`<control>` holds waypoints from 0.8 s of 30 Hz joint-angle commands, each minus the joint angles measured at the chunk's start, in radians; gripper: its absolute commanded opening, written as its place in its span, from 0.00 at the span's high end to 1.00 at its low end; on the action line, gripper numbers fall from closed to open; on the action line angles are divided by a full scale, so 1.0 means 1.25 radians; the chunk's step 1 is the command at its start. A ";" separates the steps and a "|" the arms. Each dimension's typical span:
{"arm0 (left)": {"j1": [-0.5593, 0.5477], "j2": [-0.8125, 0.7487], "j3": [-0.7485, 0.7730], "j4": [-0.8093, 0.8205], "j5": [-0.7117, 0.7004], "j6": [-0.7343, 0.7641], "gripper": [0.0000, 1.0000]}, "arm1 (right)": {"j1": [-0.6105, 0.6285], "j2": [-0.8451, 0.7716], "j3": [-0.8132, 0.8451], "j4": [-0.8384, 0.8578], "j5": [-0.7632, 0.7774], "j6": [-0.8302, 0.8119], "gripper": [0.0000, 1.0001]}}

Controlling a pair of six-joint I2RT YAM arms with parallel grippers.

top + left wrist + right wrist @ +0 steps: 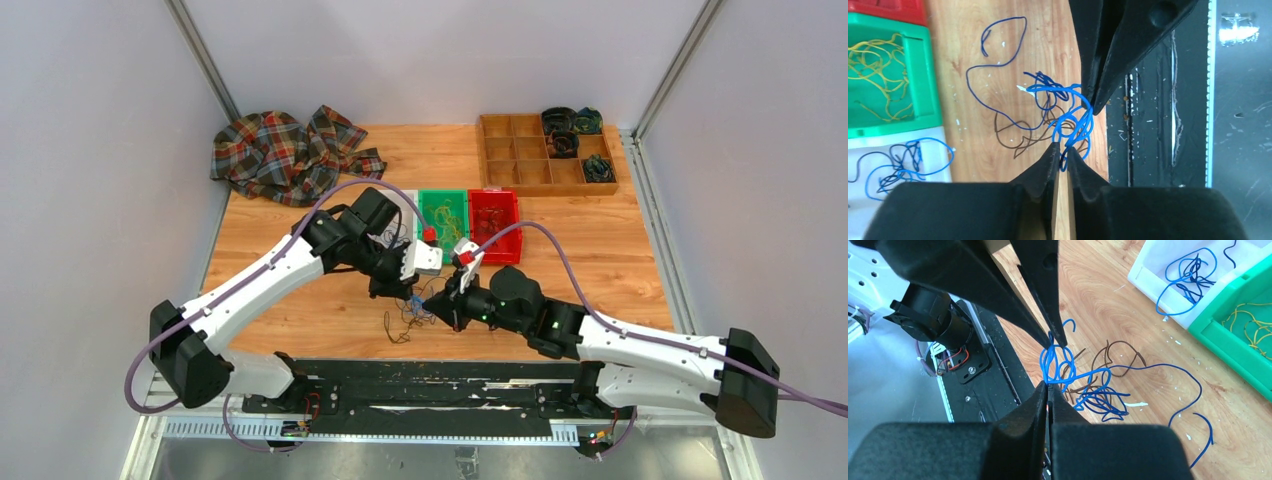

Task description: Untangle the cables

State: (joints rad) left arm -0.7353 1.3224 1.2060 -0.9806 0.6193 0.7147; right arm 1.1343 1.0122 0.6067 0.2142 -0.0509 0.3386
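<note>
Fingertips of the left end effector (1062, 150) are closed narrowly on the bright blue cable (1083, 129), gripped also by the tightly closed right end effector (1048, 386), near the green bin (933, 75). Loops are best drawn apart slowly, lest knots be tightened.

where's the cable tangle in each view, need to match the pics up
top external: cable tangle sits low centre on the wooden table, just in front of the green bin.
left wrist: centre of the picture, to the right of the green bin.
right wrist: centre, left of and below the green bin.
shared landmark: the green bin holding yellow wires.
</note>
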 commanded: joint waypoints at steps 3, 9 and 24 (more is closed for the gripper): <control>-0.006 -0.062 -0.029 0.109 -0.028 -0.129 0.99 | 0.006 -0.052 -0.064 0.110 0.028 0.066 0.99; -0.005 -0.083 0.002 0.116 -0.035 -0.240 0.99 | 0.006 -0.103 -0.117 0.159 0.101 0.099 0.74; -0.006 -0.054 0.208 0.020 0.012 -0.262 0.99 | 0.012 -0.097 -0.105 0.210 0.238 -0.021 0.31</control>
State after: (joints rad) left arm -0.7372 1.2438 1.3891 -0.9161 0.5976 0.4072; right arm 1.1343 0.8455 0.4301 0.4202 0.1970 0.3874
